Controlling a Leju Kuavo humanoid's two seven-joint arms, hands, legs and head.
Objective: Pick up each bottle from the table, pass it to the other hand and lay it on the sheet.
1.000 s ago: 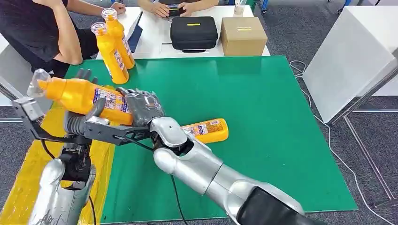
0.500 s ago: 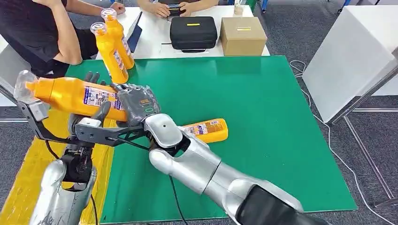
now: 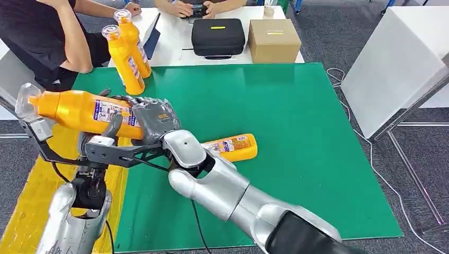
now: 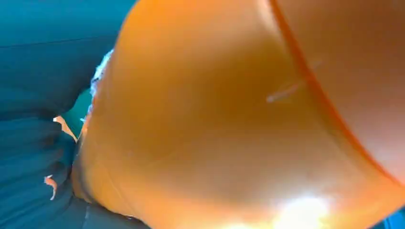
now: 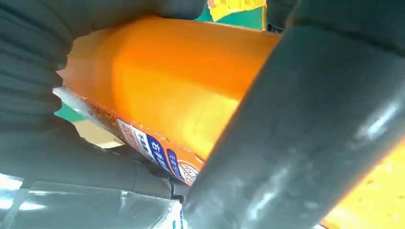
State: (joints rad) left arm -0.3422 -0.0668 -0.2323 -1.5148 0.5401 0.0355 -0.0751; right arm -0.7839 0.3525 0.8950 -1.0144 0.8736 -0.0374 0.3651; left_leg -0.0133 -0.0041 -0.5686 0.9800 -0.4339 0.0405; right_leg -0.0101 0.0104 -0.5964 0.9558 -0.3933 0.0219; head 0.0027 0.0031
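Note:
An orange bottle (image 3: 79, 108) with a clear cap lies level in the air above the table's left edge. My right hand (image 3: 153, 119) grips its base end. My left hand (image 3: 103, 138) cups its middle from below, thumb across the label and fingers behind it. Up close, the orange body (image 4: 229, 124) fills the left wrist view; in the right wrist view the bottle (image 5: 176, 81) sits between dark fingers (image 5: 296, 133). Another orange bottle (image 3: 233, 147) lies on the green mat (image 3: 296, 132). Two more (image 3: 124, 61) (image 3: 135, 45) stand at the mat's far left corner. The yellow sheet (image 3: 32, 196) lies left of the mat.
A black case (image 3: 218, 37) and a cardboard box (image 3: 274, 41) sit on the white table behind the mat. A person (image 3: 47, 32) sits at the far left, close to the standing bottles. A white panel (image 3: 397, 63) stands to the right.
Both hands have carried the held bottle a little left. My left hand's fingers, spread above the bottle a second ago, have come down behind it.

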